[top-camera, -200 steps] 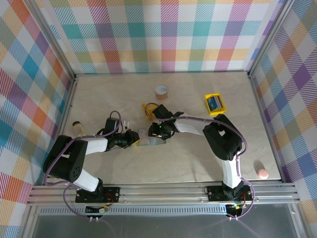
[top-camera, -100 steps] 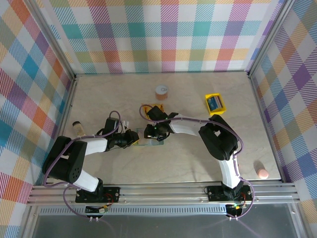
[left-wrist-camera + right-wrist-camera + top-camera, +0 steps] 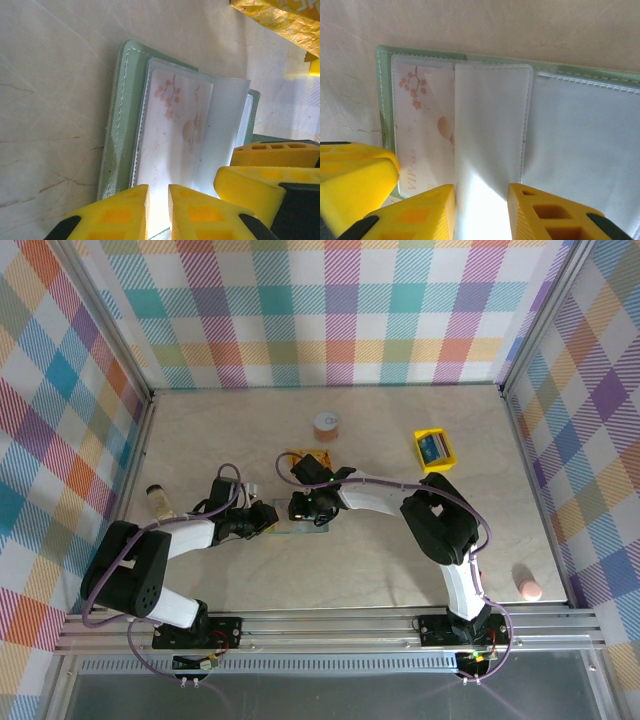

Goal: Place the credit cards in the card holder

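- The right gripper (image 3: 481, 192) has slid over the open card holder (image 3: 114, 130). Its fingers (image 3: 420, 212) are apart but narrowing around a clear sleeve (image 3: 490, 125).
- The left gripper (image 3: 158, 191) stays slightly open at the card holder's left end.
- Likely a slot is being spread for a card.

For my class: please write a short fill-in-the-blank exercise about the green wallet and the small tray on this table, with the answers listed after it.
The card holder lies ___ on the table.
The card in its clear sleeve bears the letters ___.
The small square tray near the right wall is coloured ___.
Missing words: open; VIP; yellow.
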### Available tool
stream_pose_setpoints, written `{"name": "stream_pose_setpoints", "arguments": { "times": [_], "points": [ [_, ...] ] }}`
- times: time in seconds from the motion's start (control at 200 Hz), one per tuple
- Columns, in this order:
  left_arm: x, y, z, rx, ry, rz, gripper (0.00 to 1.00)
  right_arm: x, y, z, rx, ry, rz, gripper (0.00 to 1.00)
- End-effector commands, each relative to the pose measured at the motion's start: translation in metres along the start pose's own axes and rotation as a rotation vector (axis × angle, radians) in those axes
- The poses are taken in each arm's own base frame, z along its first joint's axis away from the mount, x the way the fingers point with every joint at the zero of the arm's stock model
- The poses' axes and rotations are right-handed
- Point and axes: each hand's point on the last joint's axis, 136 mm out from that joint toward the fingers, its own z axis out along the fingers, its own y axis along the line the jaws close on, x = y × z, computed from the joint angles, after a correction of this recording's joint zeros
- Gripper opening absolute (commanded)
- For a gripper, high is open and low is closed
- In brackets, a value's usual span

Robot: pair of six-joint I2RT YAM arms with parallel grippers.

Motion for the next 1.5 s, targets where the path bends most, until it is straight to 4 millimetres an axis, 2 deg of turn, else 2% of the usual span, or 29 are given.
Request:
{"name": "stream_pose_setpoints", "arguments": {
  "times": [0.0, 0.335, 0.785, 1.08, 1.325, 1.495],
  "points": [
    [0.003, 0.0, -0.005, -0.027, 0.0, 0.011, 0.17, -0.001, 0.006, 0.002, -0.012, 0.01, -0.012, 0.33],
    [0.006, 0.008, -0.009, -0.061, -0.002, -0.003, 0.17, -0.002, 0.011, 0.002, -0.026, 0.012, -0.023, 0.32],
    [0.005, 0.011, -0.017, -0.077, -0.011, -0.003, 0.18, -0.002, 0.029, 0.008, -0.066, 0.031, -0.051, 0.31],
    [0.007, 0.014, -0.019, -0.083, -0.009, -0.008, 0.18, -0.001, 0.03, 0.01, -0.061, 0.037, -0.052, 0.31],
    [0.007, 0.018, -0.019, -0.092, -0.012, -0.018, 0.18, -0.009, 0.051, -0.011, -0.088, 0.004, -0.084, 0.31],
    [0.003, 0.02, -0.025, -0.081, -0.039, -0.039, 0.18, -0.022, 0.076, -0.048, -0.138, -0.064, -0.117, 0.35]
  ]
}}
